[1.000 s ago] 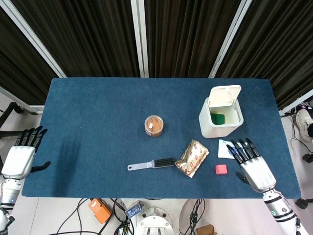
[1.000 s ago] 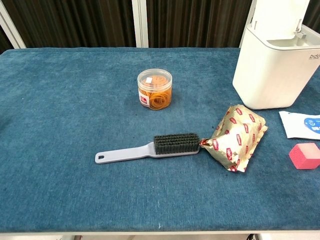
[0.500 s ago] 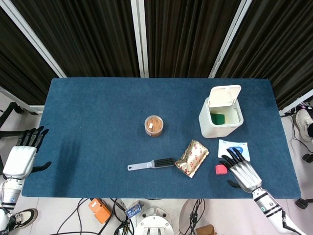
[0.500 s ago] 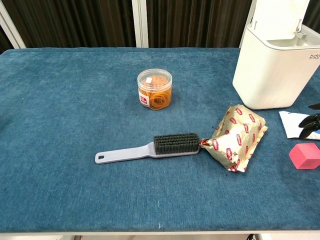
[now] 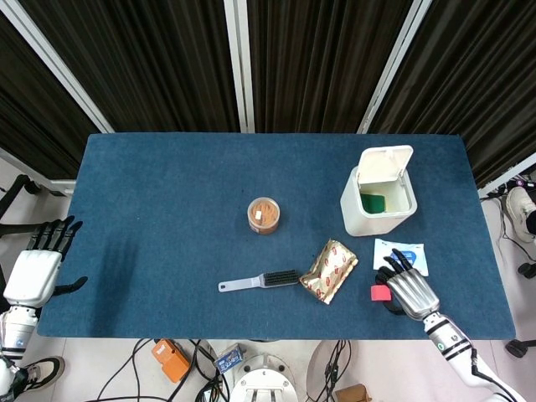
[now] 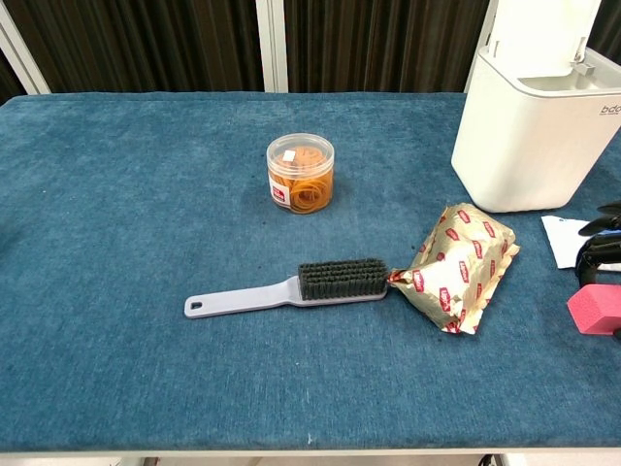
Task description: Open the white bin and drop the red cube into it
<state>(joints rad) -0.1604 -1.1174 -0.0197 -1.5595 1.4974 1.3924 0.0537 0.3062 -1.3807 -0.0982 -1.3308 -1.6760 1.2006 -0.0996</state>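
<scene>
Red cube [image 5: 378,292] sits nr front-right edge of blue desk [image 5: 167,209], right hand [image 5: 405,289] curled over it, fingers touching; firm grip can't be told. White bin [image 5: 378,201] behind, lid up, w/ bare cloth at the far left. Left hand [image 5: 35,270] off desk's left edge, fingers spread, holding nothing—head view only. Chest view shows brush [image 6: 291,285] touching foil packet [image 6: 456,265]; dark curtains behind.

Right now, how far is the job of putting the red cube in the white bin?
Done: the bin lid stands open. In hand: the right hand is over the cube, fingers at its top, but a firm grip is not clear. Left: lift the cube and drop it in. The left hand is idle.
</scene>
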